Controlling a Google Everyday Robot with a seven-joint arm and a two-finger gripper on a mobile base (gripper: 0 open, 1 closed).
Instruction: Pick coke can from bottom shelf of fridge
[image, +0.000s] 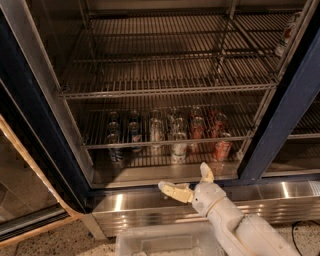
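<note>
The fridge (280, 125) stands open, with a dark blue frame and grey wire racks. Its bottom shelf (145, 161) holds rows of cans behind a shiny steel strip. A red coke can (222, 148) stands at the front right of that shelf, with more red cans (197, 131) behind it. My gripper (184, 180) is open and empty. It hovers in front of the steel strip, below and to the left of the front coke can and clear of it. One finger (172, 190) points left and the other (206, 172) points up.
A white/silver can (178, 150) and dark blue cans (116, 150) stand to the left of the red ones. Wire racks (165, 90) hang above. The ribbed steel base panel (140, 207) and a grey bin (165, 242) lie below my arm. The door's edge (30, 165) is at the left.
</note>
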